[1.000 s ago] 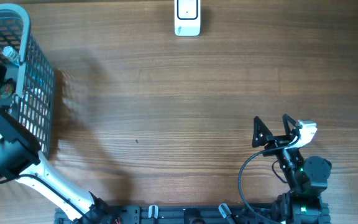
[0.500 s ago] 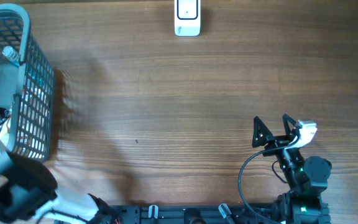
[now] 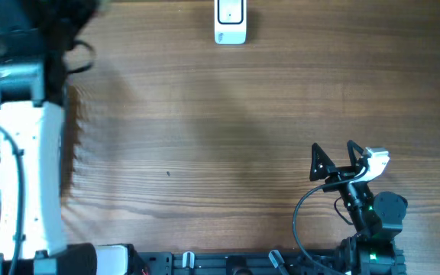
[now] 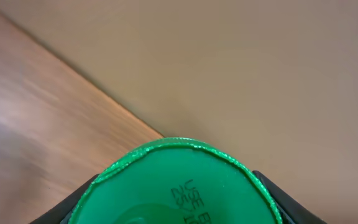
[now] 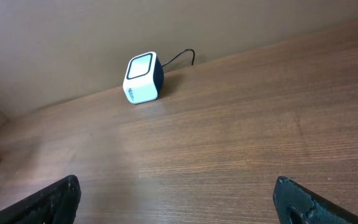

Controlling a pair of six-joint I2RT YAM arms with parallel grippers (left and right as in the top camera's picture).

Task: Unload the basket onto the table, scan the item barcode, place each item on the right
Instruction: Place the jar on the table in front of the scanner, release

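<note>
Legible marking: you have "USE" printed dark on the green, foil-rimmed top of the item (image 4: 166, 186); the rest runs off the lower edge. Any marking on the scanner (image 3: 230, 23), at 12 o'clock on the tabletop (image 3: 220, 114), is too small to read. The left jaws stand part open, clamped on either side of the item, which is held aloft over the 10 o'clock corner. The right jaws, at 5 o'clock, gape fully and hold nothing. Against a second ago, the left arm (image 3: 25, 168) has risen from the basket (image 3: 71, 153) and masks most of it; the right arm (image 3: 373, 210) and scanner are unchanged.
</note>
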